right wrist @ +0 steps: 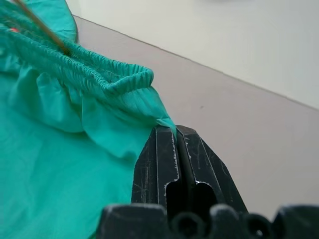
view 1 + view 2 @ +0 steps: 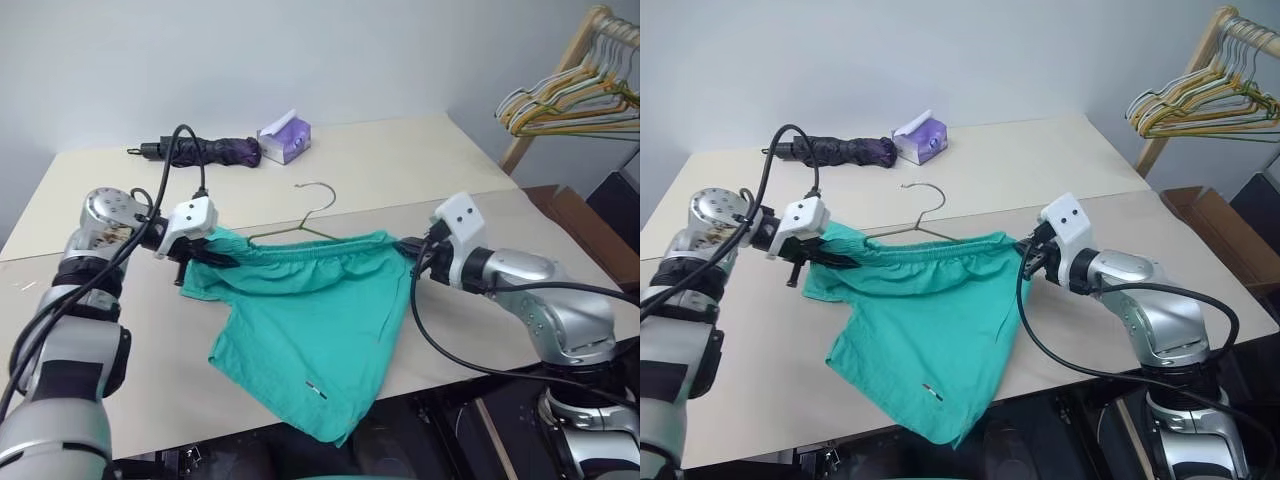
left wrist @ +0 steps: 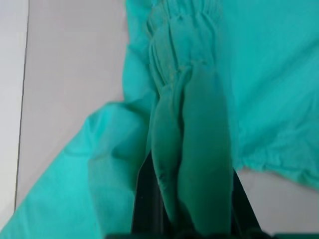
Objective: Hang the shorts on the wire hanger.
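beige table [image 2: 420,170] | shorts [image 2: 300,320] over wire hanger [image 2: 318,212] | left gripper [image 2: 205,257], right gripper [image 2: 408,247]: jaws clamped on waistband

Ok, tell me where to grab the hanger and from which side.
Take the hanger at its hook, coming from the far side. The hook sticks out bare beyond the waistband, while the shorts cover the shoulders and both grippers hold the waistband ends.

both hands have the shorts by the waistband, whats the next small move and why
Probably ease the shorts back and down so the waistband settles on the wire hanger. The left hand and right hand each pinch a waistband end, and the hanger's hook and shoulder wire stick out just behind it.
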### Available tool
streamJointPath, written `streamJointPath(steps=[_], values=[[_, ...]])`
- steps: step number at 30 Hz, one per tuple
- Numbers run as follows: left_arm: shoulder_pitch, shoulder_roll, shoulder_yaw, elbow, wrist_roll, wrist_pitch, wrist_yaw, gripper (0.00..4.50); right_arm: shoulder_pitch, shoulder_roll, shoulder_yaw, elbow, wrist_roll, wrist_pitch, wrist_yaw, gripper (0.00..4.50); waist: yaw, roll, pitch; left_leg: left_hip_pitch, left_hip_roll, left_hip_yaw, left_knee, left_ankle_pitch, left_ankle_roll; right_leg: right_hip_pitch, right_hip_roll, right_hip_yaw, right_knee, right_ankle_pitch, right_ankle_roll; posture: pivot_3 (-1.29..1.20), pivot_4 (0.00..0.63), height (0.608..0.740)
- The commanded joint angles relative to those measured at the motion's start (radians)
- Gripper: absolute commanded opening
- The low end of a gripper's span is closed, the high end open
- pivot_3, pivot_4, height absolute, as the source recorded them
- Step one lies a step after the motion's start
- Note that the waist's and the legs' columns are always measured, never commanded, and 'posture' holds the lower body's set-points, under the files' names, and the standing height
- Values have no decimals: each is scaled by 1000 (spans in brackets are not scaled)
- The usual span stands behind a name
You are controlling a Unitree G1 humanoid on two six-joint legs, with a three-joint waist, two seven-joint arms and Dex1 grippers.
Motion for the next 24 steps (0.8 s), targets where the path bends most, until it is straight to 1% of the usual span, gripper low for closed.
streamJointPath(steps=[1,2,7,9,11,12,14,15,17,20,23,24], values=[[-34,-15,41,-19,-11,16,17,82,-20,-19,-56,-57,12,-24,9,1036,-1,0,0,0,0,0,0,0,0,0,0,0,0,0,0,-191,57,740],[-36,-21,44,-16,-7,14,19,82,-18,-23,-62,-67,17,-28,18,1291,-1,0,0,0,0,0,0,0,0,0,0,0,0,0,0,-191,55,740],[-47,-55,70,-4,-8,1,52,82,-5,-69,-102,-112,41,-31,62,3119,-1,0,0,1,0,0,0,0,0,0,0,0,0,0,0,-196,40,740],[-46,-64,80,-12,-13,-6,56,82,-30,-114,-138,-102,64,-17,99,3844,-2,0,0,1,0,0,0,0,0,0,0,0,0,0,0,-192,32,740],[-44,-70,87,-23,-15,-9,56,82,-67,-167,-167,-87,99,4,146,4474,-2,0,-1,1,-1,0,0,0,0,0,-1,0,0,0,0,-187,23,740],[-43,-71,90,-28,-16,-15,54,82,-106,-219,-162,-73,121,23,200,4474,-4,0,-1,1,-1,0,0,0,0,0,-1,0,0,0,0,-184,21,740],[-43,-76,98,-37,-16,-25,56,82,-191,-321,-107,-33,138,67,296,4474,-6,1,-1,1,-2,0,0,0,0,0,-2,0,1,0,0,-183,18,740],[-44,-80,102,-41,-19,-27,57,82,-237,-361,-55,-5,114,62,333,4474,-5,2,-2,1,-2,0,0,0,0,0,-2,0,0,0,0,-183,12,740],[-43,-89,107,-55,-25,-28,54,82,-330,-404,60,59,58,44,400,4474,-10,2,-3,1,-1,-1,0,0,0,1,-2,-1,0,0,0,-180,5,740],[-38,-103,114,-80,-32,-27,45,82,-451,-415,197,153,-6,5,515,4474,-19,0,-7,1,-1,0,0,0,0,1,-2,-1,0,0,0,-171,0,740],[-33,-115,122,-108,-40,-20,44,82,-545,-385,344,254,-104,-62,618,4474,-27,0,-7,1,-2,0,0,0,0,0,-3,0,0,0,0,-160,0,740],[-30,-117,124,-117,-42,-19,44,82,-565,-361,379,292,-137,-81,623,4474,-30,0,-7,1,-2,0,0,0,0,0,-3,0,1,0,0,-155,0,740]])
